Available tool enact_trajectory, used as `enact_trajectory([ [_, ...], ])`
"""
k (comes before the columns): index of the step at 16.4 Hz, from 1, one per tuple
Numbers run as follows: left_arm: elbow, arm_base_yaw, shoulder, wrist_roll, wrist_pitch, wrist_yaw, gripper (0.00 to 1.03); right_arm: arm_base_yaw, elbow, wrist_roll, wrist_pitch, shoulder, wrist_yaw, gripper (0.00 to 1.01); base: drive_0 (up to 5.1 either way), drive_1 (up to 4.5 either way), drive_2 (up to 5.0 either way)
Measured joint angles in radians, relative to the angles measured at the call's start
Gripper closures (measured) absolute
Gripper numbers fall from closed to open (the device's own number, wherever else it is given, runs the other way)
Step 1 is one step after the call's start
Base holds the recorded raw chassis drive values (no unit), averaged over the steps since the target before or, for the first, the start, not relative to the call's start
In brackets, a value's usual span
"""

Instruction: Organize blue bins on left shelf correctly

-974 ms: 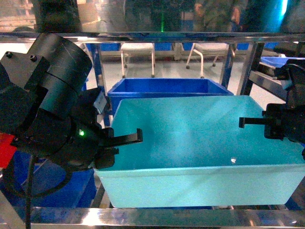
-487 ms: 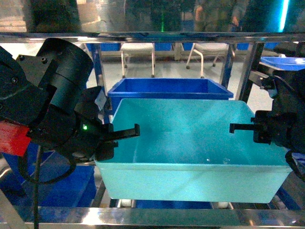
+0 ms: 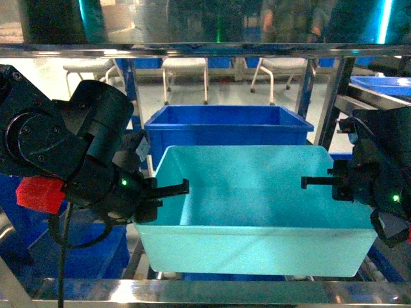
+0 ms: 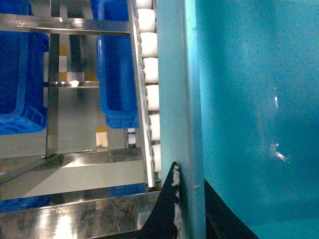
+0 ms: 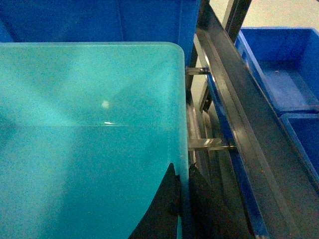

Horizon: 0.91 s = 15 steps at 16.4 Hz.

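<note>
The light turquoise blue bin [image 3: 257,192] sits between the bars of the middle shelf [image 3: 192,292], over its white rollers [image 4: 148,64]. My left gripper [image 3: 173,190] is shut on the bin's left wall, one finger inside and one outside. The left wrist view shows that wall [image 4: 182,99] pinched by the left gripper [image 4: 189,174]. My right gripper [image 3: 316,183] is shut on the right wall. In the right wrist view the right gripper [image 5: 182,172] straddles the rim of the bin [image 5: 89,124]. The bin's inside is plain, with nothing in it.
A darker royal-blue bin [image 3: 225,122] stands right behind the turquoise one. More royal-blue bins lie to the left [image 4: 117,59] and to the right [image 5: 279,69]. A shiny crossbar [image 3: 192,50] runs overhead and a sloping rail [image 5: 234,124] flanks the bin's right side.
The turquoise bin has moved away from the camera and lower, toward the royal-blue bin. Both arms went with it and kept their grip on its side walls.
</note>
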Motion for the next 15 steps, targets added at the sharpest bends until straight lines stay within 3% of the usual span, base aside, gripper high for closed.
enact_trajectory([
  [15,0.125,0.065,0.115,0.055,-0.080,0.031,1.01,0.032,0.143,0.006,-0.070,0.105,-0.011,0.99,0.0,0.00,0.0],
])
